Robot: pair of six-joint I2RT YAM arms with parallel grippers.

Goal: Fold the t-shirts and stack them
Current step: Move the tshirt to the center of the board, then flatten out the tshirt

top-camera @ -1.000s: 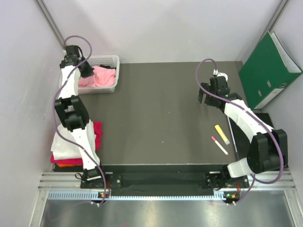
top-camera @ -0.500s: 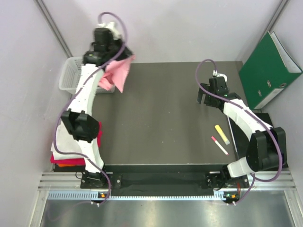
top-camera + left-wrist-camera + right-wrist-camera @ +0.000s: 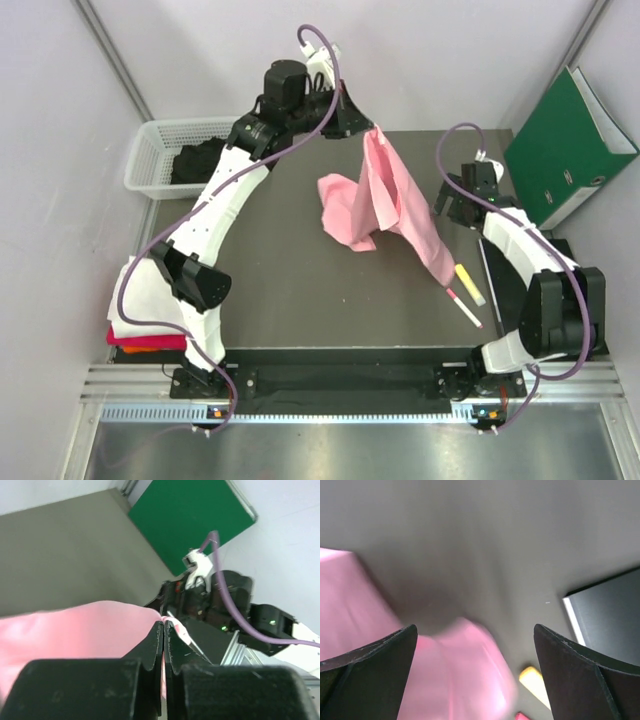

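Left gripper (image 3: 368,126) pinches the pink t-shirt (image 3: 385,200) well right of the basket (image 3: 140,160); right gripper (image 3: 450,208) gapes empty, so I should lower slowly, letting the cloth spread flat.

Top view: even diffuse light, faint shadows, all sharp. Left wrist: left gripper (image 3: 164,626) out of focus up close, pink t-shirt (image 3: 75,630) beside it soft, wall (image 3: 292,535) beyond it near blown out. Right wrist: pink t-shirt between the right gripper (image 3: 475,628) fingers motion-blurred, table (image 3: 495,540) beyond dim.
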